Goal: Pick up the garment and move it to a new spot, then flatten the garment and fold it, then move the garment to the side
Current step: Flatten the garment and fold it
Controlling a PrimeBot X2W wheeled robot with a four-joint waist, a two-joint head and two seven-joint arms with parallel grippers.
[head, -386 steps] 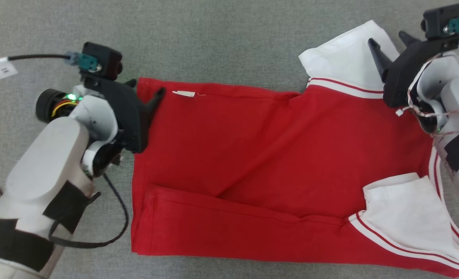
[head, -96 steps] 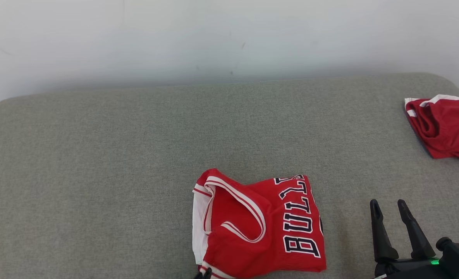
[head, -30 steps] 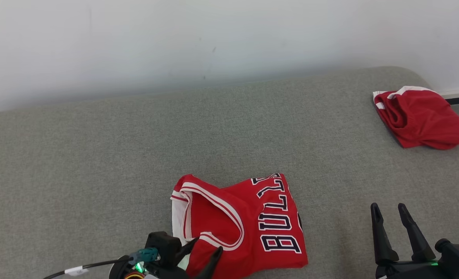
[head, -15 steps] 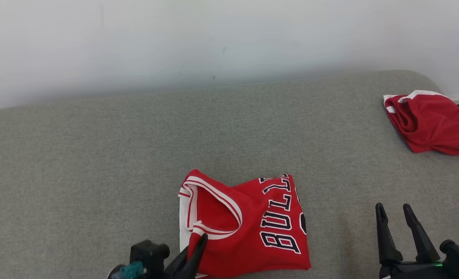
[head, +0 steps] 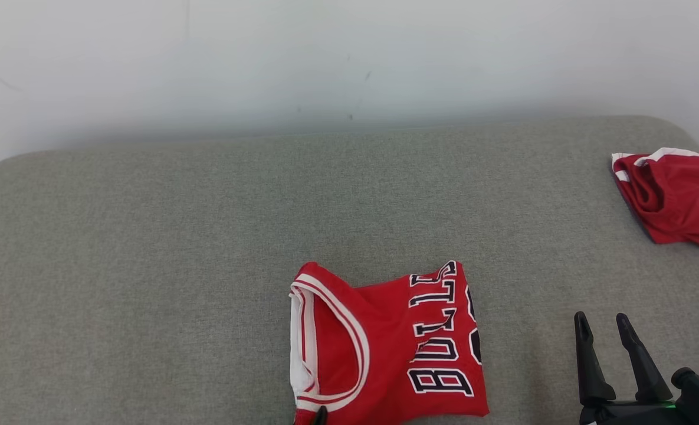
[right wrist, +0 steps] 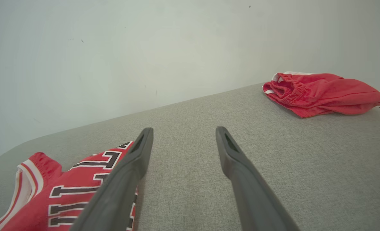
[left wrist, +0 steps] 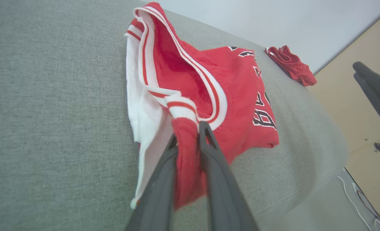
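Pinching a fold of the jersey (left wrist: 238, 80), the left gripper (left wrist: 189, 131) is closed on it (red cloth between its jaws); the right gripper (right wrist: 183, 130) stands open nearby

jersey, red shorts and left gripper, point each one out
jersey (head: 387, 345), head view, plain red cloth beside the lettering
red shorts (right wrist: 324, 93), right wrist view, middle of the crumpled cloth
left gripper (left wrist: 188, 133), left wrist view, between its fingertips, shut on the jersey
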